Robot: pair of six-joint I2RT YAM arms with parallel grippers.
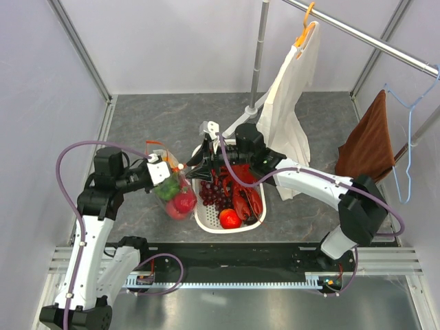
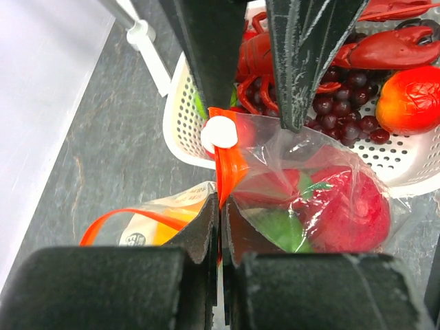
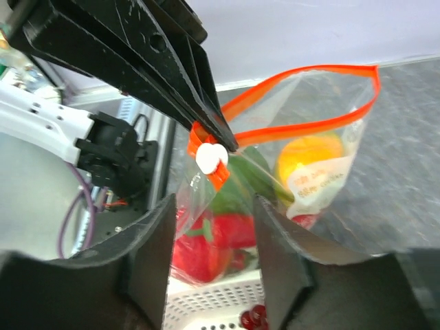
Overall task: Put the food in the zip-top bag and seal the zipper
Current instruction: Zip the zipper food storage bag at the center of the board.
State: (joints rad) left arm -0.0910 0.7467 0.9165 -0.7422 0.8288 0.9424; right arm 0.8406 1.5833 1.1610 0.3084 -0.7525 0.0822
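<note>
The left tool [image 2: 218,206] is clamped shut on the zipper [image 2: 230,168] beside its white slider [image 2: 220,133]. The right tool [image 3: 214,206] stands open astride the bag [image 2: 330,172], gripping nothing. The bag, its mouth partly gaping, sits on the worktop [image 1: 151,117] just beside the basket [image 1: 201,210]. It holds a red fruit [image 2: 350,213], a pepper [image 2: 282,230] and a yellow piece [image 3: 309,155].

White-and-black left arm [image 1: 86,240] at 8 o'clock, right arm [image 1: 309,182] at 4, looping lilac cables [image 1: 65,155], scuffed black fingers [image 2: 302,55].
</note>
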